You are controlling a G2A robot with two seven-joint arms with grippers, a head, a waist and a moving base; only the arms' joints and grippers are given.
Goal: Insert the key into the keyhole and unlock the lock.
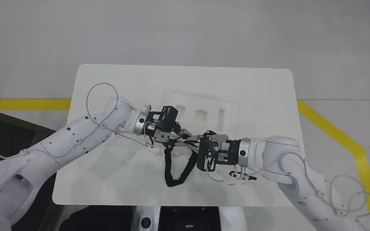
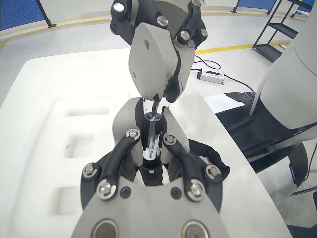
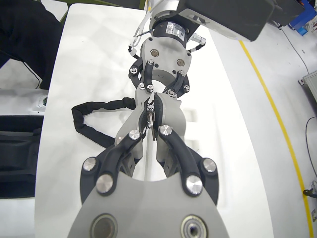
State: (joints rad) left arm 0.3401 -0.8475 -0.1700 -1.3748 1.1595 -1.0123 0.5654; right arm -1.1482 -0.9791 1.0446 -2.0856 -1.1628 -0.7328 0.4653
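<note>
Left jaws clamped on lock (image 2: 151, 139) barrel above bench (image 1: 115, 81), keyhole (image 2: 153, 116) end facing the key (image 2: 155, 105), steadying it against push and twist; right jaws clamped on key head, in line with barrel, shank entering keyhole; depth unclear

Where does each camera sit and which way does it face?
Top view: above the arms, looking down at the table; both arms show.
Left wrist view: on the left wrist, facing along the left pincer gripping the lock.
Right wrist view: on the right wrist, facing along the right pincer gripping the key.
Shared: both wrist views show the two pincers meeting.
</note>
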